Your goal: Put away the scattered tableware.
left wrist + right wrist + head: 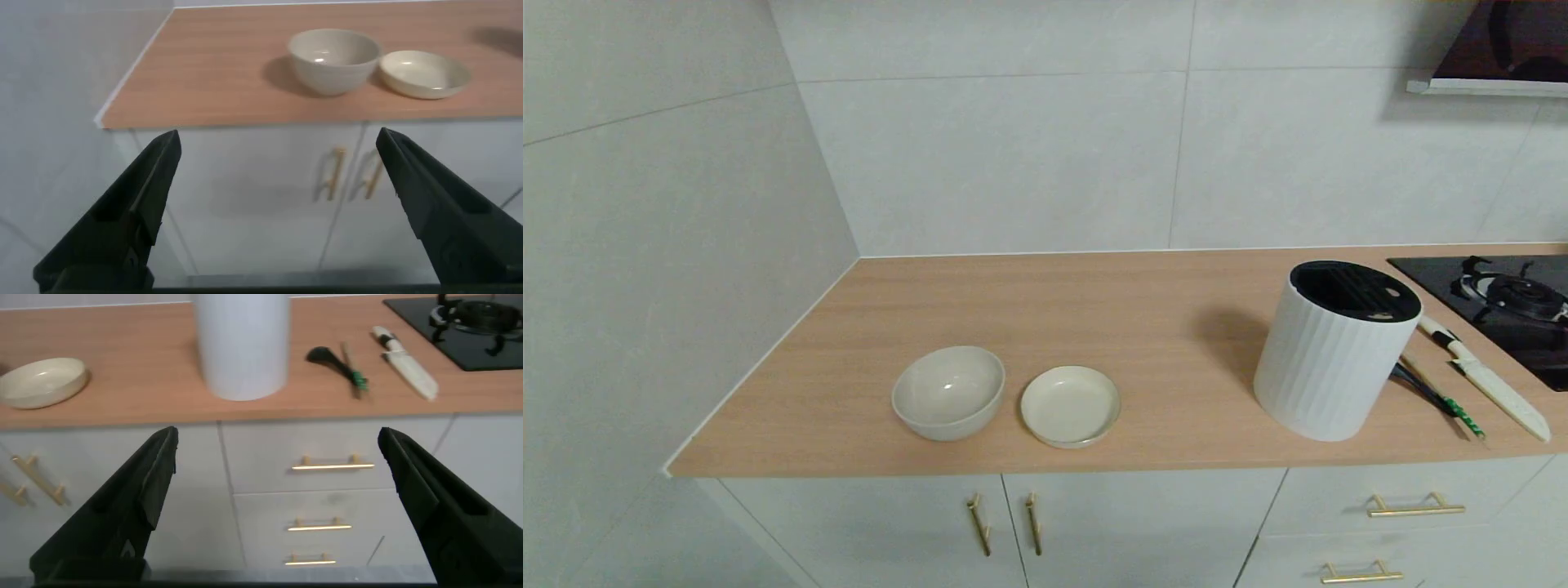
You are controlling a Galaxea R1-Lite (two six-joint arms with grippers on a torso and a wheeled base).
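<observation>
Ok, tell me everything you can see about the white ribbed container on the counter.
The white ribbed container is a tall cylinder, plastic-looking, with vertical ridges and a black slotted top. It stands upright near the front edge of the wooden counter, apart from the plate; a dark utensil lies right beside its base.

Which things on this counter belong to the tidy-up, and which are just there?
Likely the job's:
- bowl, shallow dish, knife, black spoon and chopsticks, all lying loose on the counter
- white ribbed holder, probably where the utensils go

Just there:
- gas hob
- range hood
- cabinet doors below
</observation>
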